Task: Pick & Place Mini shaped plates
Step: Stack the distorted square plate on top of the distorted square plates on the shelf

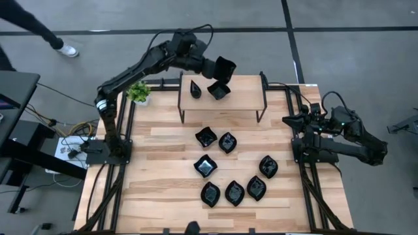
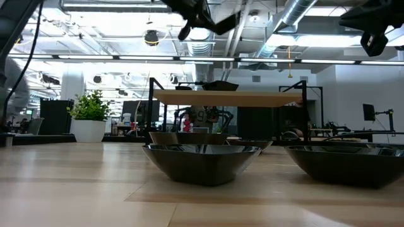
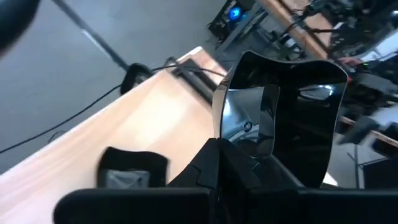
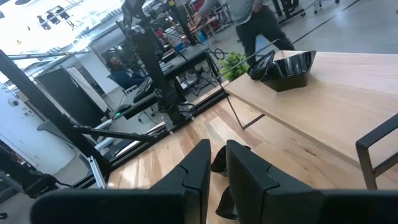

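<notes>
The left arm reaches up from its base at the table's left edge and stretches right across the far side. Its left gripper (image 1: 219, 69) hangs above the table's far edge, clamped on a plate (image 1: 225, 66) held on edge. The right arm sits folded at the table's right edge, and the right gripper (image 1: 289, 120) points left with its fingers (image 4: 245, 168) only slightly parted, holding nothing.

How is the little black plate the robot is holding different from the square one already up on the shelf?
The held plate hangs in the air, clamped in the left gripper; the shelf plate rests on the raised wooden shelf. The held plate is tipped on edge; the shelf plate sits flat, hollow side up. Both are glossy, black and wavy-edged squares.
</notes>
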Controlling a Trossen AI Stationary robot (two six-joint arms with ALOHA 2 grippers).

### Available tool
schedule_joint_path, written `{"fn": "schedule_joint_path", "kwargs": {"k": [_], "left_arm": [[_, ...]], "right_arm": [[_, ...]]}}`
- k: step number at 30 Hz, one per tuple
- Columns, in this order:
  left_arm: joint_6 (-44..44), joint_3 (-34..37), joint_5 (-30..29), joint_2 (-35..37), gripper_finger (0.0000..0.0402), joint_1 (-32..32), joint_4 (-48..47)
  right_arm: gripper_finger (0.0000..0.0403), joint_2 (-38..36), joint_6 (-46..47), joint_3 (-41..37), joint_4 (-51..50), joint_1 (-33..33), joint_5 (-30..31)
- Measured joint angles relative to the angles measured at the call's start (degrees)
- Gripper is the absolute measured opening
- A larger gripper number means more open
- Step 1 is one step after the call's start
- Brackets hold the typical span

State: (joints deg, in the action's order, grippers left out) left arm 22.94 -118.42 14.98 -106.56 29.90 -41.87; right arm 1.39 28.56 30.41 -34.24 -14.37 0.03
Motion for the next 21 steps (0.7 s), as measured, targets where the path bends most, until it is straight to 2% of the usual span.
{"fn": "schedule_joint_path", "kwargs": {"k": [4,7,14,21], "left_arm": [[-1.3,-0.1,0.0,-2.9,0.0003,1.8,-2.3],[-2.7,-0.1,2.2,-5.6,0.0003,2.7,-4.2],[-7.7,-0.1,3.9,-10.3,0.0003,2.8,-5.2],[-14.3,0.0,2.1,-10.8,0.0003,3.6,-7.1]], "right_arm": [[0.0048,0.0,0.0,0.0,0.0,0.0,0.0],[0.0048,0.0,0.0,0.0,0.0,0.0,0.0],[0.0048,0.0,-0.2,0.0,0.0,0.0,0.0],[0.0048,0.0,-0.6,0.0,-0.1,0.0,0.0]]}}
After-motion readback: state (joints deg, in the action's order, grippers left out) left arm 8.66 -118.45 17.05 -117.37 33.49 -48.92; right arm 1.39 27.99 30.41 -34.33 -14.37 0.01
